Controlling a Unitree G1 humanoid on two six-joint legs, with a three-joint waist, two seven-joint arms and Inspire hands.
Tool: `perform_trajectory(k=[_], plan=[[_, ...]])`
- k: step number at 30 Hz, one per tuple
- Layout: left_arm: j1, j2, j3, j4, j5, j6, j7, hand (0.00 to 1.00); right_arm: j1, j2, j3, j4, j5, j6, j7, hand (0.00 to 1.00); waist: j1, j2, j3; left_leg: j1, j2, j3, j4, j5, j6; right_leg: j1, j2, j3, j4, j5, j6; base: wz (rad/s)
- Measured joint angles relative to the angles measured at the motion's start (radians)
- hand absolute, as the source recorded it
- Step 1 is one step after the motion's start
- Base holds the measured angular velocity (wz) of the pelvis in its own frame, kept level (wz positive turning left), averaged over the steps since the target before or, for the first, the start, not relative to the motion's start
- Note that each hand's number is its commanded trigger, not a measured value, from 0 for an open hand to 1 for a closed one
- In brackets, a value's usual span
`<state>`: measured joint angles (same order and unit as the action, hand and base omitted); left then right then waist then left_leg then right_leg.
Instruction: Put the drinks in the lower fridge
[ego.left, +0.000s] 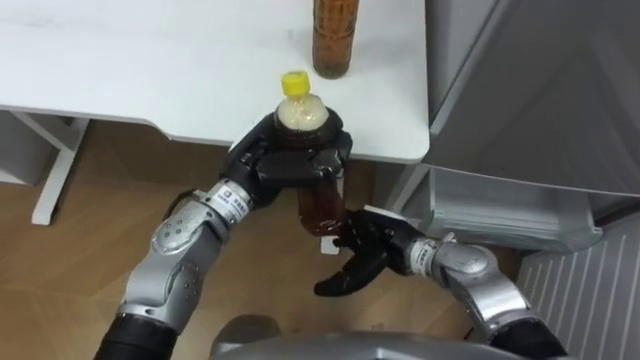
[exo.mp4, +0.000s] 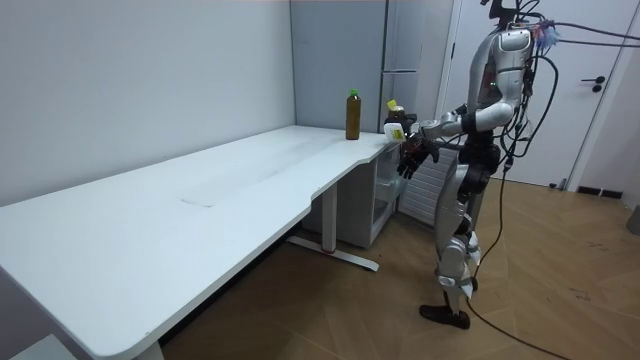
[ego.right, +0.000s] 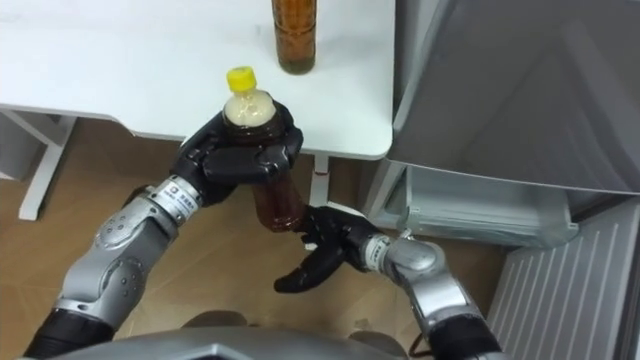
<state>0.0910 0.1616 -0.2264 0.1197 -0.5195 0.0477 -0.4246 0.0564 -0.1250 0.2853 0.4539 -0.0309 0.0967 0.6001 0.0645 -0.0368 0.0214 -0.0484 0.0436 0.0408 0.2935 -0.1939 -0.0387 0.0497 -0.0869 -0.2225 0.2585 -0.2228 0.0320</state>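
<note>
The bottle (ego.left: 320, 205), clear plastic with a brown drink and a yellow cap (ego.left: 294, 84), was upright in the air just off the near edge of the counter (ego.left: 150, 60), in the middle of the eye views. The left hand (ego.left: 285, 165) was wrapped round its upper half, fingers and thumb curled firmly below the shoulder. The cap and neck stood out above, and the lower part hung free beneath. At about five o'clock from the base was the right hand (ego.left: 368, 252), fingers loosely spread and pointing toward seven o'clock, holding nothing. Its thumb lay just beside the base; I could not tell whether it touched.

The bottle looked nearly full, so probably fairly heavy for its size. Its smooth walls would likely be slippery and give a little under a squeeze. The middle of the body seemed the safest place to hold it, with support under the base during any handover.

At twelve o'clock a second bottle (ego.left: 335, 40), also brown, stood on the counter near its right corner. The fridge (ego.left: 530, 100) filled the two-to-three o'clock side, with a pale ledge lower down; whether the lower part was open was unclear. In the room view the robot stood at the counter's end beside the fridge.
</note>
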Motion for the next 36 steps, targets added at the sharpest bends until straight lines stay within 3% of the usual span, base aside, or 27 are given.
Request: perform_trajectory(k=[11,14,21,34,35,36], plan=[[0.001,0.008,-0.054,0.025,0.000,0.000,-0.023,1.00,0.000,-0.002,0.014,-0.009,0.098,0.000,0.037,0.00,-0.006,-0.006,-0.0014,-0.011,-0.002,0.001,0.012,0.000,0.001,-0.014,0.000,0.007,0.001,-0.001,0.001,0.00],[0.001,0.017,-0.066,0.028,-0.001,0.000,-0.024,1.00,0.001,-0.021,0.047,-0.039,0.158,0.000,0.040,0.00,-0.012,-0.011,-0.0027,-0.007,-0.002,0.004,0.009,0.000,0.001,-0.012,-0.001,0.009,0.000,-0.001,0.001,-0.01],[0.001,0.021,-0.084,0.028,-0.002,0.000,-0.032,1.00,0.000,-0.023,0.046,-0.054,0.338,0.001,0.050,0.00,-0.036,-0.018,-0.0054,-0.006,-0.003,0.002,0.010,0.000,0.001,0.001,-0.002,0.002,-0.005,0.000,0.001,0.01],[0.001,0.030,-0.129,0.028,0.000,-0.003,-0.040,1.00,0.001,-0.075,0.066,-0.056,0.467,0.001,0.090,0.00,-0.030,-0.016,-0.0052,-0.016,-0.003,0.002,0.010,0.000,0.001,-0.012,-0.002,0.002,-0.005,-0.002,0.002,0.00],[0.001,0.030,-0.129,0.028,0.001,-0.003,-0.040,1.00,0.001,-0.076,0.067,-0.056,0.467,0.001,0.090,0.72,-0.030,-0.015,-0.0053,-0.018,-0.003,0.002,0.009,0.000,0.001,-0.013,-0.002,0.002,-0.004,-0.002,0.002,0.00],[0.001,0.031,-0.131,0.028,0.001,-0.003,-0.040,1.00,0.001,-0.080,0.070,-0.056,0.468,0.001,0.090,1.00,-0.029,-0.014,-0.0052,-0.020,-0.003,0.003,0.008,0.000,0.001,-0.014,-0.002,0.003,-0.003,-0.001,0.002,-0.03]])
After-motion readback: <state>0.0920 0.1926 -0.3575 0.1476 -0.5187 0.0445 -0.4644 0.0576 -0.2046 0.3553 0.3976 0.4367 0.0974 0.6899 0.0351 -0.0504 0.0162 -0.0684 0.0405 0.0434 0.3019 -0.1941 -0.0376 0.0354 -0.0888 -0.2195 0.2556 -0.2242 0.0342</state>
